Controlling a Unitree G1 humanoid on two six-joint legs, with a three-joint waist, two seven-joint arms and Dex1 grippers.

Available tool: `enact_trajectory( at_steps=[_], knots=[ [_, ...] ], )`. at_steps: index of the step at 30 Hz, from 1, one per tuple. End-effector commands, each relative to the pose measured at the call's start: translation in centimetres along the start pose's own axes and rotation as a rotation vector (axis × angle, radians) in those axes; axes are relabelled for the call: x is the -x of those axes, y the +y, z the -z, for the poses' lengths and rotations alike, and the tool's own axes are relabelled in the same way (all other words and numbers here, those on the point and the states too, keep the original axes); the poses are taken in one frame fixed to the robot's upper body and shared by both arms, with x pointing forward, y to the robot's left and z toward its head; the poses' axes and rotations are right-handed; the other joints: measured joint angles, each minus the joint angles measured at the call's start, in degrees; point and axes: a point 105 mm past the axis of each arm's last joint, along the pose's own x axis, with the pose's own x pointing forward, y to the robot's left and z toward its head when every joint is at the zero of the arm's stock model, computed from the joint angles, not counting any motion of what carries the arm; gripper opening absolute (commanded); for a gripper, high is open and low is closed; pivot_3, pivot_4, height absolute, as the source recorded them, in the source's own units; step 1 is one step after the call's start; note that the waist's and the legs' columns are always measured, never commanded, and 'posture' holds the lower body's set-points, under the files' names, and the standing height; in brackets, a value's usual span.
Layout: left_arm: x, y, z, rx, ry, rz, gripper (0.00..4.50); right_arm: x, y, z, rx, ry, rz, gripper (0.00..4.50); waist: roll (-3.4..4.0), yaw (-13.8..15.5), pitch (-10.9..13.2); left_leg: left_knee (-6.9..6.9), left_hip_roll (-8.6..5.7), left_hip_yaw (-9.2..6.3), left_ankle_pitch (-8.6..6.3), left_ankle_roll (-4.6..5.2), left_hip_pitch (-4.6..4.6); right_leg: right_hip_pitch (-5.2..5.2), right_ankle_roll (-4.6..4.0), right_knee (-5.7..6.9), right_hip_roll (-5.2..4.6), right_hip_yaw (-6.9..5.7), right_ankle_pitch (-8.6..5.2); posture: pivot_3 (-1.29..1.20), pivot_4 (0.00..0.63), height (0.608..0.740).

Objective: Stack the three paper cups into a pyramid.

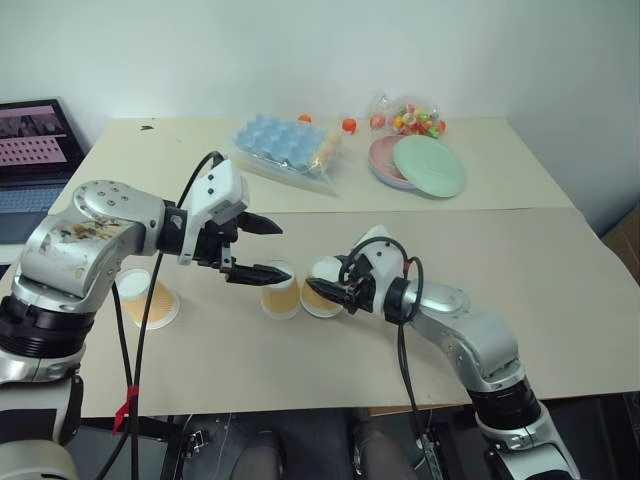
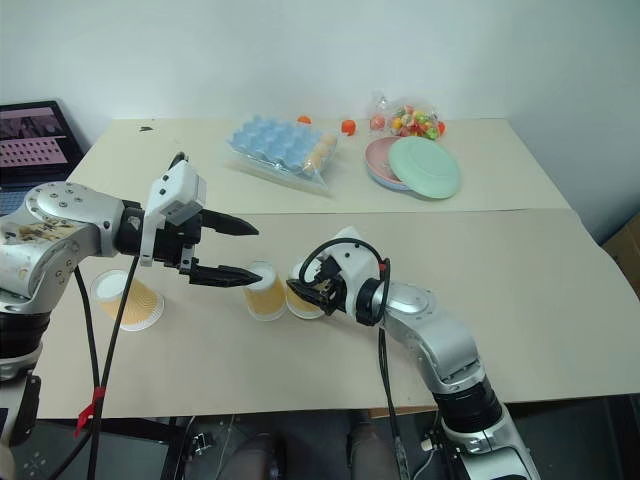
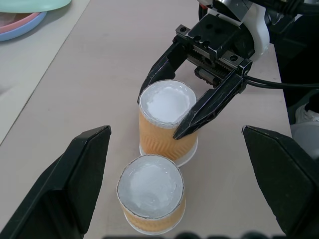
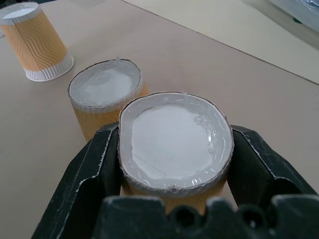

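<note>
Right gripper: clamped on one paper cup, a black finger pressed to each side of it just under the white base, which faces up.
Gripped cup: upside down on the tan table, wide white rim down on the surface as far as the left wrist view lets me judge.
Middle cup: also inverted, standing right beside the gripped cup; the two look to be touching or nearly so at the rims.
Third cup: well apart from the pair, off on the robot's left, inverted too.
Left gripper: jaws spread wide and holding nothing, hovering over the middle cup with its lower finger just above the cup's base.
Pyramid: not built, all three cups sit at table level.
Back of the table: pink and green plates stacked, a blue egg tray in a clear bag, a bag of colourful sweets.
Far left: laptop, screen on.
</note>
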Motion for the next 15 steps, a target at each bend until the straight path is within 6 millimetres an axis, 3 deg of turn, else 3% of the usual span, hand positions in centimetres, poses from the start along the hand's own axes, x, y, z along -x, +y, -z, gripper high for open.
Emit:
enact_trajectory(
  at_steps=[1,3,5,8,15],
  knots=[
    [0.75,0.07,-1.01,-0.053,-0.002,-0.020,4.50,0.04,0.55,-1.01,0.034,-0.053,-0.015,2.68,0.00,0.0,0.0,0.00,0.00,0.00,0.00,0.00,0.00,0.00,0.00,0.00,0.00,0.00,0.00,0.00,0.150,0.736],
    [0.77,0.04,-1.01,-0.052,-0.002,-0.021,4.50,0.12,0.58,-0.82,0.033,-0.049,-0.016,2.68,0.00,0.0,0.0,0.00,0.00,0.00,0.00,0.00,0.00,0.00,0.00,0.00,0.00,0.00,0.00,0.00,0.150,0.736],
    [0.76,0.00,-1.03,-0.052,-0.002,-0.020,4.50,0.19,0.60,-0.69,0.033,-0.046,-0.015,3.63,0.00,0.0,0.0,0.00,0.00,0.00,0.00,0.00,0.00,0.00,0.00,-0.01,0.00,0.00,0.00,0.00,0.150,0.736],
    [0.75,-0.01,-1.03,-0.053,-0.002,-0.018,4.50,0.23,0.63,-0.58,0.033,-0.043,-0.015,4.49,0.00,0.0,0.0,0.00,0.00,0.00,0.00,0.00,0.00,0.00,0.00,-0.01,0.00,0.00,0.00,0.00,0.150,0.736],
    [0.60,-0.04,-0.97,-0.052,-0.006,-0.014,4.50,0.55,0.59,-0.56,0.034,-0.041,-0.010,4.49,0.00,0.0,0.0,0.00,0.00,0.00,0.00,0.00,0.01,0.00,0.00,0.00,0.00,0.00,0.00,0.00,0.150,0.736]
  ],
)
